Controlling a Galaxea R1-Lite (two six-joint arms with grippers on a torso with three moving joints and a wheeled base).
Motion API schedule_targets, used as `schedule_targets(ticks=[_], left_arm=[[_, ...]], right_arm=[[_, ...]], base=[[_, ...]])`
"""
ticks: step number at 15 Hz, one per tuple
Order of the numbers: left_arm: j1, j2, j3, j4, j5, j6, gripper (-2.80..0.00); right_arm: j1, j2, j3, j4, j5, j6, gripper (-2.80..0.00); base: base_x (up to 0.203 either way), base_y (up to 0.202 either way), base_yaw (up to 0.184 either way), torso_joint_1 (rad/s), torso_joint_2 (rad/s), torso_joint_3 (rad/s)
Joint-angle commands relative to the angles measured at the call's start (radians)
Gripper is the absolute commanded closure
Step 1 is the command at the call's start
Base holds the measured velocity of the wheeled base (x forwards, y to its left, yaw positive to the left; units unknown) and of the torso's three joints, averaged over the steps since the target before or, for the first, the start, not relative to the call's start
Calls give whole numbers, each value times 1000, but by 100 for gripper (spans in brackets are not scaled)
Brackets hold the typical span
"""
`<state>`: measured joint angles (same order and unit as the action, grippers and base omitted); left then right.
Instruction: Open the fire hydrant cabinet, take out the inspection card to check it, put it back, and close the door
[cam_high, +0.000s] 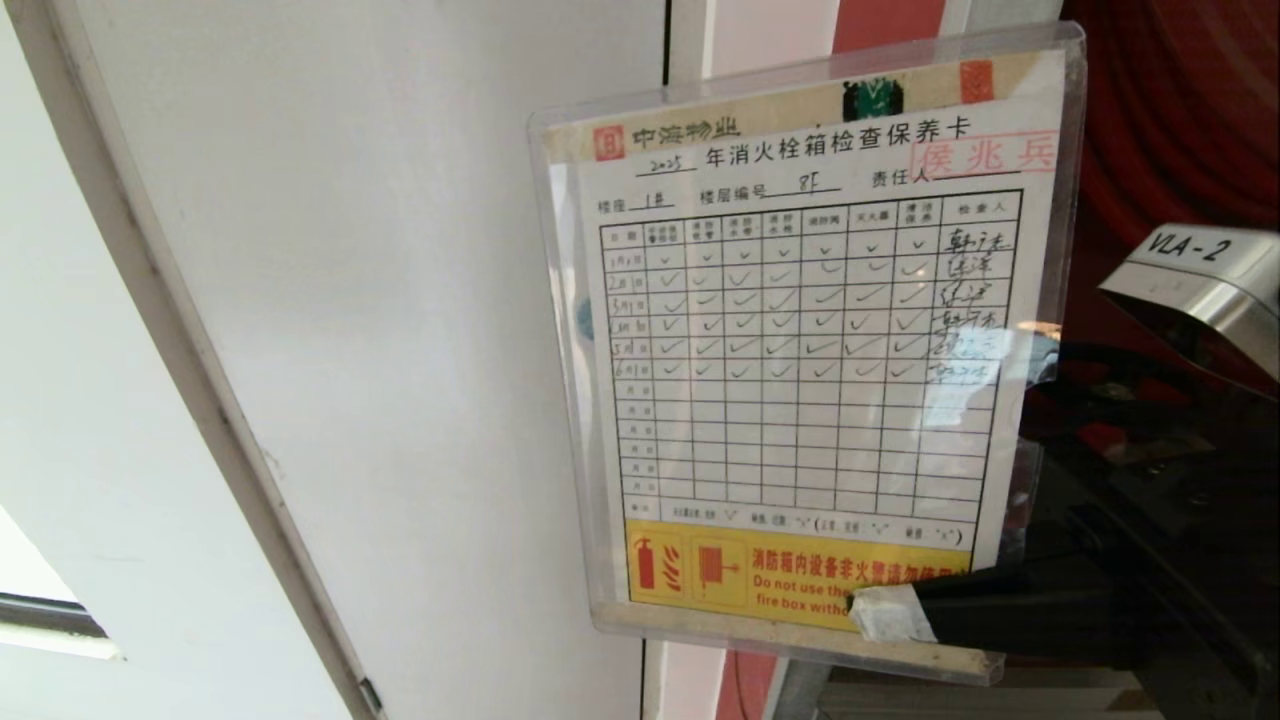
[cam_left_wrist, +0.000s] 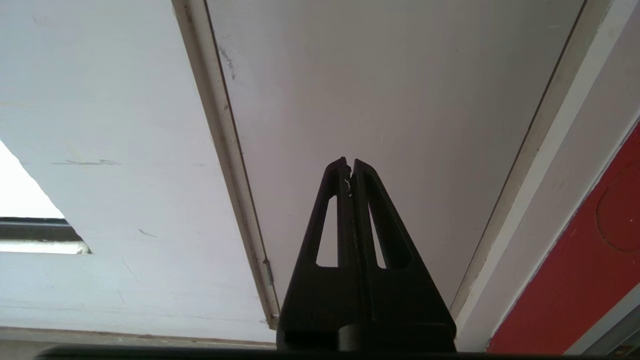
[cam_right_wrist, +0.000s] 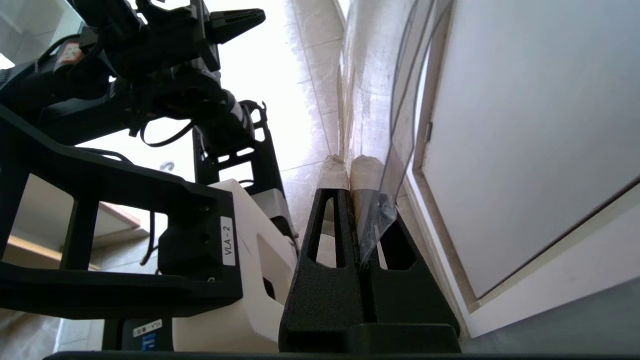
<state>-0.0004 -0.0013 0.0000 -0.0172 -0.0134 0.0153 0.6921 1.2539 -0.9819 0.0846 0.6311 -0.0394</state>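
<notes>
Before the robot's head camera, beside the plain white panel (cam_high: 400, 330), the inspection card (cam_high: 800, 350) in its clear plastic sleeve is held up for reading, its grid of ticked rows and yellow warning strip turned squarely to the lens. It is pinched at its lower right corner by the right gripper (cam_high: 890, 612), whose taped fingertips are pressed together on the sleeve's edge alone. The left gripper (cam_left_wrist: 350, 167) is kept idle near the same white panel, its fingers pressed together on nothing. Behind the card, to the right of the panel, the red interior of the fire hydrant cabinet (cam_high: 1180, 110) is glimpsed. So slight a corner grip is judged the chief risk: the slick sleeve may pivot or slide out during the swing back to the cabinet, and the card may be dropped or snagged on the frame.
</notes>
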Motion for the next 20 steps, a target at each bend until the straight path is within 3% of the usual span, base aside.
schedule_targets(ticks=[1,13,20], left_arm=[[-1,0,6,-1,0,0,0],[0,0,6,0,0,0,0],[-1,0,6,-1,0,0,0]], right_arm=[[20,10,5,0,5,1,0],[62,39,20,-45,9,19,0],[90,9,30,-42,59,19,0]], base=[[0,0,0,0,0,0],[0,0,0,0,0,0],[0,0,0,0,0,0]])
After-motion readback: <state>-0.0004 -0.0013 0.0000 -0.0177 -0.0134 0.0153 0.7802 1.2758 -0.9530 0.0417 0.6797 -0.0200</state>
